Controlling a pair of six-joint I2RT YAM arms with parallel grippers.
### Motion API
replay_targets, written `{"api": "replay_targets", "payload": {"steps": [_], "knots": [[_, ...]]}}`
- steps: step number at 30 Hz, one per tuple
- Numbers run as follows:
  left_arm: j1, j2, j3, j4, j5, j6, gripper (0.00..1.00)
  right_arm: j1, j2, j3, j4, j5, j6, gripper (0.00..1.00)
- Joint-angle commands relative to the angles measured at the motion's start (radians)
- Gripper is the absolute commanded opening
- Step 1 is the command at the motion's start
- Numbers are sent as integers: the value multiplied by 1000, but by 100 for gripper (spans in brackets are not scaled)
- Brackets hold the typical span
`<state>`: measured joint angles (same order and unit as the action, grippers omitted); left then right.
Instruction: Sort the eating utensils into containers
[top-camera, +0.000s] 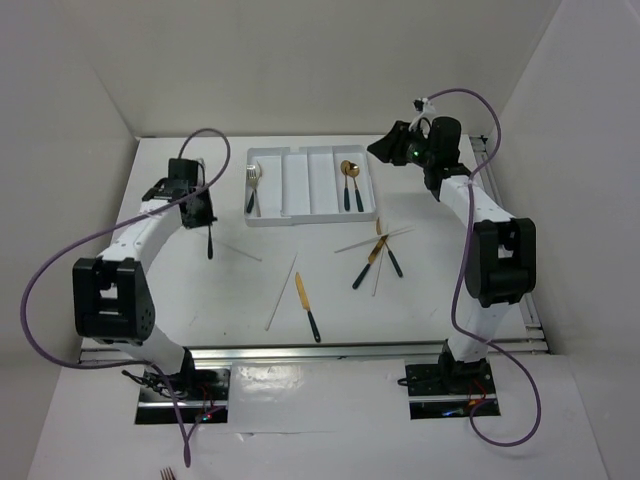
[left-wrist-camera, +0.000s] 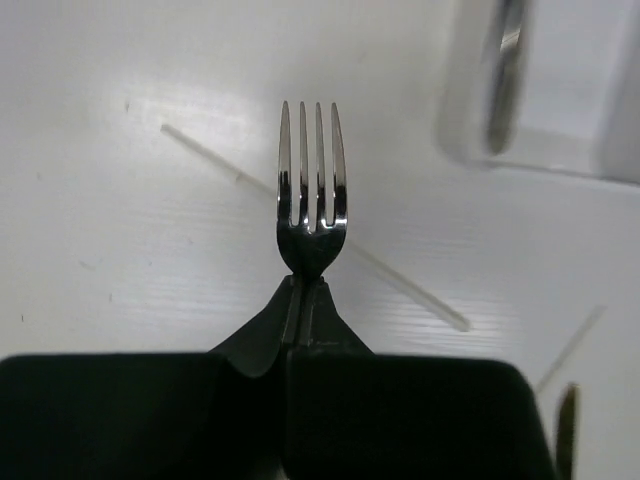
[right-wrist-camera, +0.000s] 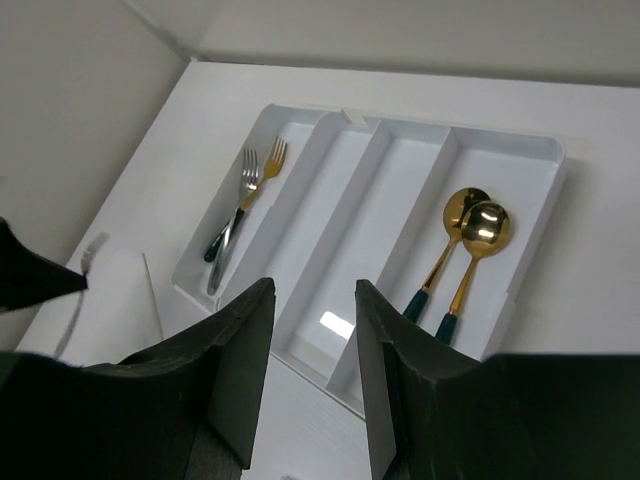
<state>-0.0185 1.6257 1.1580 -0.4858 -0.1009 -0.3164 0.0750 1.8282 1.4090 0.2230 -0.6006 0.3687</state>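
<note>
My left gripper (left-wrist-camera: 303, 285) is shut on a silver fork (left-wrist-camera: 311, 180), whose tines stick out past the fingertips. From above, that fork (top-camera: 210, 245) hangs over the table, left of the white organiser tray (top-camera: 300, 215). The tray's leftmost compartment holds two forks (right-wrist-camera: 245, 200). Its rightmost compartment holds two gold spoons (right-wrist-camera: 465, 235) with dark handles. My right gripper (right-wrist-camera: 315, 300) hovers open above the tray's right end (top-camera: 383, 150), with nothing between its fingers.
Loose on the table lie a pale chopstick (top-camera: 240, 252), another chopstick (top-camera: 282, 290), a gold knife (top-camera: 307, 305), and a crossed heap of utensils and chopsticks (top-camera: 378, 255). White walls enclose the table on three sides.
</note>
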Motion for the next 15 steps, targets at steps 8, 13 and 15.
{"api": "replay_targets", "payload": {"steps": [8,13,15], "knots": [[-138,94,443,59,306,45,0,-6,-95,-21,-123,-50,-128,47],[-156,339,716,41,336,36,0,-15,-101,7,-258,-50,-180,47],[-156,464,802,17,336,36,0,-15,-133,-13,-272,-50,-207,51]]}}
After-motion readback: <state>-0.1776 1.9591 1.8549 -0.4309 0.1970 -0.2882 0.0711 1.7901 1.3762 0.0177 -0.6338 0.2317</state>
